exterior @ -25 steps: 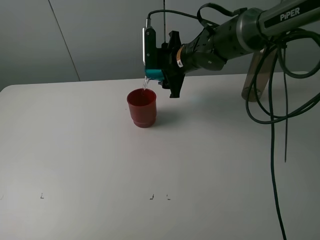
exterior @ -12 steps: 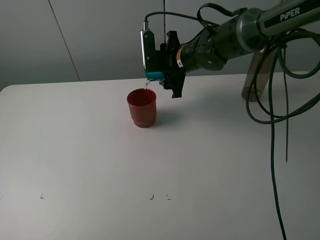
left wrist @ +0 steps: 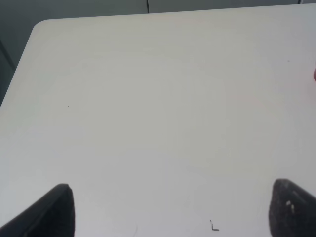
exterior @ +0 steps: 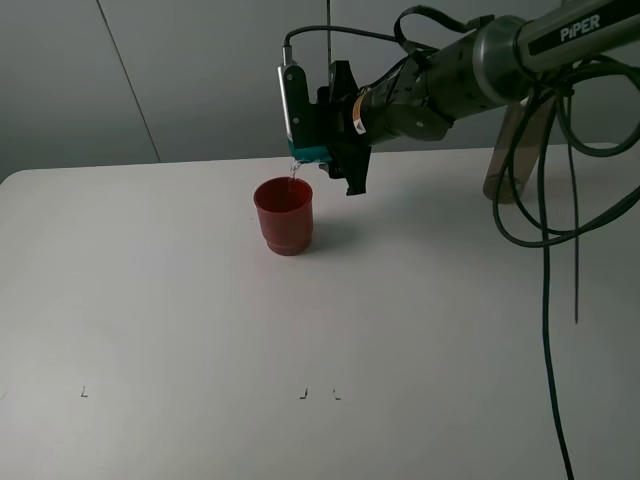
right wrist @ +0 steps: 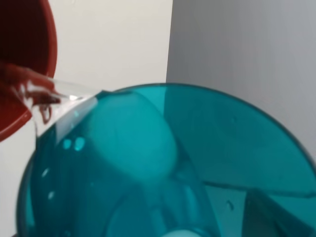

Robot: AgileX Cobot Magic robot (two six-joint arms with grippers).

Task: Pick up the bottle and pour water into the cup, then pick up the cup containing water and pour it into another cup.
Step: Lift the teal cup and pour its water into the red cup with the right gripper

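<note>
My right gripper (exterior: 318, 128) is shut on the teal translucent cup (exterior: 308, 152), tipped steeply over the red cup (exterior: 284, 214) at mid-table. A thin stream of water (exterior: 292, 172) falls from the teal rim into the red cup. Seen from the right wrist, the teal cup (right wrist: 148, 163) fills the view and water (right wrist: 44, 94) spills over its lip toward the red cup (right wrist: 22, 59). The smoky brown bottle (exterior: 508, 150) stands at the table's far right, partly behind the arm's cables. My left gripper (left wrist: 173, 217) is open over bare table, with only its dark fingertips (left wrist: 58, 210) showing.
The white table (exterior: 200, 320) has small black corner marks (exterior: 303, 394) near its front. Black cables (exterior: 545, 300) hang down from the right arm on the right side. A grey wall stands behind the table.
The right wrist has turned a little further, tipping the teal cup more steeply and shifting it slightly left. Water keeps running into the red cup, which has not moved.
</note>
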